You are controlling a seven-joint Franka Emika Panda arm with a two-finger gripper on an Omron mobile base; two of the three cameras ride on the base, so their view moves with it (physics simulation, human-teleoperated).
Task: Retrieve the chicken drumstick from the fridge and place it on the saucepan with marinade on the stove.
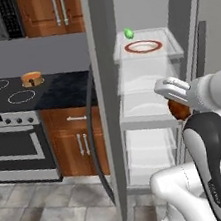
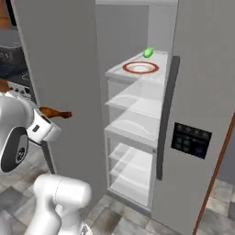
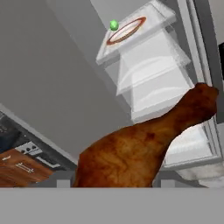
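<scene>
Jaws [image 1: 178, 103] of mine are clamped partway on the chicken drumstick [image 3: 144, 144], which sits right in them, its thick end at my fingers and its thin bone end sticking out ahead. I am hanging outside the fridge [image 2: 69, 69], at about the height of its middle shelves, with the open door panel close beside me.

What worries me first is that bone end: it reaches well past my tips, so if I swing toward the stove [image 1: 9, 95] without pulling clear, I judge it could clip the door edge or the shelf fronts and twist the meat in my grip. The lump is rounded, so a knock might roll it out altogether.

The saucepan [image 1: 32, 79] lies far off to one side of me, beyond the door, on the black cooktop. It is small and low, so a careless release could set the drumstick across its rim or tip it onto the burner rings. The plate [image 1: 143, 46] and green ball [image 1: 128, 33] sit above and beyond me, out of my way.
</scene>
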